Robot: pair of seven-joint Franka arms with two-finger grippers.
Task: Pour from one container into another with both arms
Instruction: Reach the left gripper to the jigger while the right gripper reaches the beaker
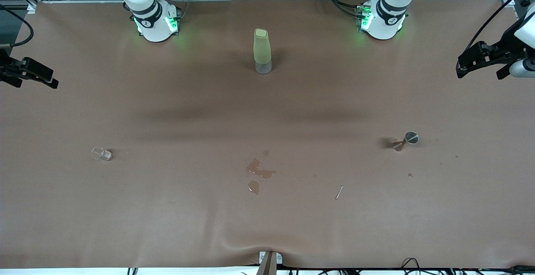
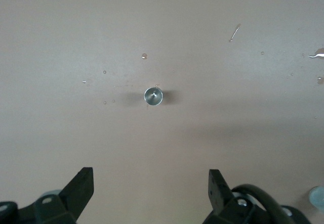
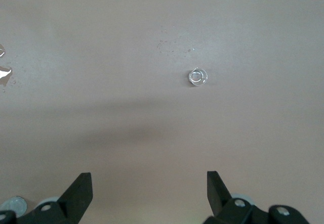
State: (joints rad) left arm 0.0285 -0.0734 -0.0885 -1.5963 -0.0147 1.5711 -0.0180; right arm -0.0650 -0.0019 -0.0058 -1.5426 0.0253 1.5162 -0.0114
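Glass cup [image 1: 101, 154] and metal jigger [image 1: 411, 138] on table, well apart; left pincer [image 2: 151, 183], right pincer [image 3: 149, 186] raised, fingers apart.

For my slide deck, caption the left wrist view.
Open left gripper high over the upright metal jigger on the brown table.

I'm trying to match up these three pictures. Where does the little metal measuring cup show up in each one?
Front view: the jigger stands toward the left arm's end of the table.
Left wrist view: seen from above, near the middle, open left gripper high over it.
Right wrist view: not in it.
Shared landmark: the spilled puddle.
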